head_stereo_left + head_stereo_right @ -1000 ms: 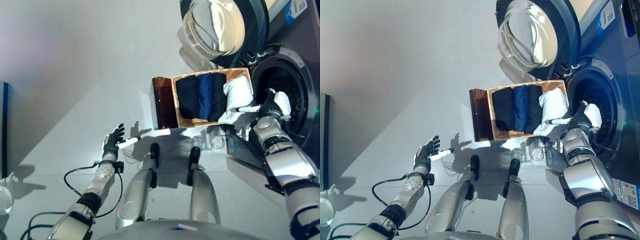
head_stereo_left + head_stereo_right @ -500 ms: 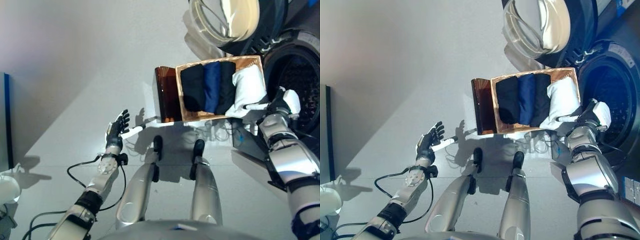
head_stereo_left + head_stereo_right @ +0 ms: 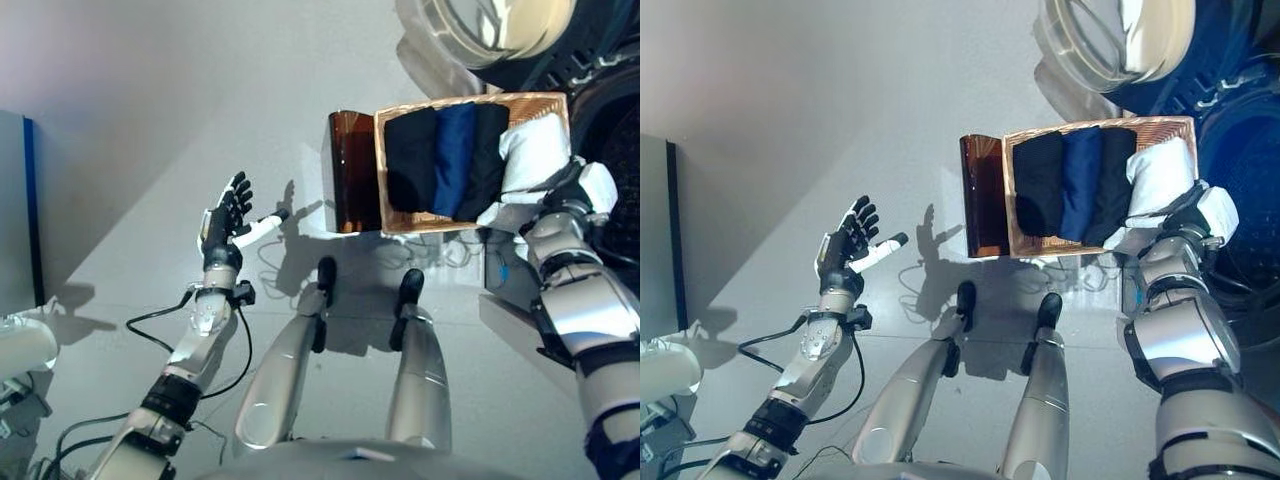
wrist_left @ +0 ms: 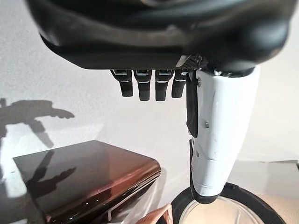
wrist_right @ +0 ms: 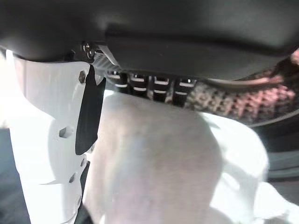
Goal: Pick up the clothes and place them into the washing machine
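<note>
A shallow wicker basket (image 3: 470,98) rests on a low dark brown box (image 3: 350,170) beside the washing machine (image 3: 1252,150). It holds folded black clothes (image 3: 410,165), a blue garment (image 3: 455,158) and a white cloth (image 3: 530,150) at the end nearest the drum. My right hand (image 3: 575,195) is at that end. In the right wrist view the right hand (image 5: 163,28) has its thumb and fingers open over the white cloth (image 5: 159,158). My left hand (image 3: 225,215) is open and empty over the floor, well left of the box, with its fingers (image 4: 147,86) straight.
The machine's round glass door (image 3: 500,30) stands open above the basket. A dark panel with a blue edge (image 3: 20,220) stands at the far left, with a white object (image 3: 25,345) on the floor below it. Bare grey floor lies between my left hand and the box.
The camera has shifted, so the basket and machine sit further right in the picture. My left hand has risen. My right hand stays on the white cloth.
</note>
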Robot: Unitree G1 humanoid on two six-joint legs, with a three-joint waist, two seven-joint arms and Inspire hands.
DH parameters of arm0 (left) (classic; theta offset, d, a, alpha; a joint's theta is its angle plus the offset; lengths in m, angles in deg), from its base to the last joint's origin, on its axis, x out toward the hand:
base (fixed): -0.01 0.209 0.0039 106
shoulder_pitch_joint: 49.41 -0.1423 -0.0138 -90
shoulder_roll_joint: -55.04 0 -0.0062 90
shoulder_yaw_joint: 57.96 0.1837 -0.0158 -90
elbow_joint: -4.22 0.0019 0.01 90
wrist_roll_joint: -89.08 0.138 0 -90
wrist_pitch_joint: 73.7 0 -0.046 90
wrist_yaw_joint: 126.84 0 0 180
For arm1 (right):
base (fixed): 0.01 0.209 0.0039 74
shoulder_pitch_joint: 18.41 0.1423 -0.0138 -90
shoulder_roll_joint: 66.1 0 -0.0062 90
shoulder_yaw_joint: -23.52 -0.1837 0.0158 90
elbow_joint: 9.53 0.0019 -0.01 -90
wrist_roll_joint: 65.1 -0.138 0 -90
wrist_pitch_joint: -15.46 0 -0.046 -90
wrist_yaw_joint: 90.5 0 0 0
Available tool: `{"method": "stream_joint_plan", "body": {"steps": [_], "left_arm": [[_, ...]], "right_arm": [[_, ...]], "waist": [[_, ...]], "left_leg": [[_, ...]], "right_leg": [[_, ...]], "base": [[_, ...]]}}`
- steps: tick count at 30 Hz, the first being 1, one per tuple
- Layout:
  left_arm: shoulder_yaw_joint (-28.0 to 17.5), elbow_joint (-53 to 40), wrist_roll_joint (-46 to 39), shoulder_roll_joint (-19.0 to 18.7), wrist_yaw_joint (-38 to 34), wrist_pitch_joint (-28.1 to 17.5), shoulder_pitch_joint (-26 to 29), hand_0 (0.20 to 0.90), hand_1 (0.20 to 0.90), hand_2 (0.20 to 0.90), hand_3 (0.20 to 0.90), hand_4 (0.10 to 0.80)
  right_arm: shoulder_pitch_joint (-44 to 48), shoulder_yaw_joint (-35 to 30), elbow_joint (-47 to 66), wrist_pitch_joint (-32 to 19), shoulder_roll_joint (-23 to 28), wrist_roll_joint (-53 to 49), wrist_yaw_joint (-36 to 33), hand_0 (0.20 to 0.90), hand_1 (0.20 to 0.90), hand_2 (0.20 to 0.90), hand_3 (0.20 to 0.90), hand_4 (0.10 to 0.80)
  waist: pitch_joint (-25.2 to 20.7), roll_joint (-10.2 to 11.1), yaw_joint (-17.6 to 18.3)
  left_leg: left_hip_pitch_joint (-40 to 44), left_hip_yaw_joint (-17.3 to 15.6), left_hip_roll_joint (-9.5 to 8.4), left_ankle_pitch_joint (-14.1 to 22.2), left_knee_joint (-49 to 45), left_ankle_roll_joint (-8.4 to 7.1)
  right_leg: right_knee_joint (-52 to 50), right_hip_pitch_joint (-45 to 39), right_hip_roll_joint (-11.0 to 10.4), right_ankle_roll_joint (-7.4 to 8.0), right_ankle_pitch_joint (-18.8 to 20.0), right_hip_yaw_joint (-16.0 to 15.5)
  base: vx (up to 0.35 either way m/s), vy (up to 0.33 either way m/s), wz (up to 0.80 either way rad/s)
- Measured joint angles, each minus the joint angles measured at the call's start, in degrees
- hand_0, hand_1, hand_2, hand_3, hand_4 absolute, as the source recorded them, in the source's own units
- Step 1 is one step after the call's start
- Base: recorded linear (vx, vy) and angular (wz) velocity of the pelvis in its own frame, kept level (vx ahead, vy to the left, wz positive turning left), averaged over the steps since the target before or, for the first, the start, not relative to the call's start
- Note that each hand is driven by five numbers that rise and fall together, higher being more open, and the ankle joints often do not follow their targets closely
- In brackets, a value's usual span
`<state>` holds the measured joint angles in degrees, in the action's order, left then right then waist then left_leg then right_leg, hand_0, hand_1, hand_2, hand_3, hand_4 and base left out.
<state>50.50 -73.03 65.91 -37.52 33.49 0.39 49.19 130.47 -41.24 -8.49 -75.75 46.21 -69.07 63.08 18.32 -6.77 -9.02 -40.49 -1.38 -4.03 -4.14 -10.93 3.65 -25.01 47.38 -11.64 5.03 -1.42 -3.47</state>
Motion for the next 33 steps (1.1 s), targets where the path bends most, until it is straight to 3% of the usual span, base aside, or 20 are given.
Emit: {"method": "stream_joint_plan", "body": {"steps": [1,8,24,29,33], "left_arm": [[0.0,-0.25,-0.01,-0.03,-0.25,-0.2,0.01,0.9,0.9,0.9,0.9,0.8],[-0.13,-1.18,-0.01,-0.08,-0.61,-0.6,0.25,0.9,0.9,0.9,0.9,0.8],[-1.93,-1.31,-0.29,-0.11,-0.87,-0.74,-1.24,0.9,0.9,0.9,0.9,0.8],[-2.24,-0.95,-1.59,-0.12,-0.8,-1.08,-1.25,0.9,0.9,0.9,0.9,0.8],[-2.69,-0.95,-2.61,-0.16,-0.57,-2.26,-1.72,0.9,0.9,0.9,0.9,0.8]], "right_arm": [[0.63,0.06,-0.25,0.01,0.11,0.02,-0.17,0.2,0.2,0.2,0.2,0.3],[2.47,0.06,-0.69,0.08,2.85,0.05,-1.35,0.2,0.2,0.2,0.2,0.3],[2.39,-1.12,-0.59,1.18,2.8,-3.1,-1.25,0.2,0.2,0.2,0.2,0.3],[-0.43,-5.76,3.4,-0.23,1.33,-10.88,-1.29,0.2,0.2,0.2,0.2,0.3],[-6.05,-17.77,11.4,-8.0,-3.97,-29.25,-1.05,0.2,0.2,0.2,0.2,0.3]], "waist": [[0.01,-0.01,-0.04],[0.08,-0.07,-0.17],[0.05,-0.15,-1.15],[0.04,-0.23,-0.62],[0.05,-0.21,1.2]], "left_leg": [[-0.41,0.01,-0.02,-0.03,0.0,-0.03],[-2.08,1.33,-0.64,-0.51,-0.04,-0.15],[-0.85,1.14,-0.76,-0.59,0.0,-0.25],[1.68,0.94,-0.49,-0.28,0.28,-0.2],[3.47,-0.52,0.11,-0.3,1.43,-0.05]], "right_leg": [[-0.17,0.43,-0.04,-0.03,-0.06,-0.01],[-1.54,2.42,-0.55,-0.15,-0.84,-0.38],[-1.69,1.84,-0.42,0.0,-0.66,0.61],[1.31,-1.23,0.43,0.33,0.99,1.56],[4.35,-3.16,1.17,0.58,2.74,2.63]], "base": [[-0.018,-0.005,0.08],[0.004,0.008,0.07],[0.003,0.003,-0.03],[-0.055,0.015,-0.18],[0.002,0.007,-0.23]]}}
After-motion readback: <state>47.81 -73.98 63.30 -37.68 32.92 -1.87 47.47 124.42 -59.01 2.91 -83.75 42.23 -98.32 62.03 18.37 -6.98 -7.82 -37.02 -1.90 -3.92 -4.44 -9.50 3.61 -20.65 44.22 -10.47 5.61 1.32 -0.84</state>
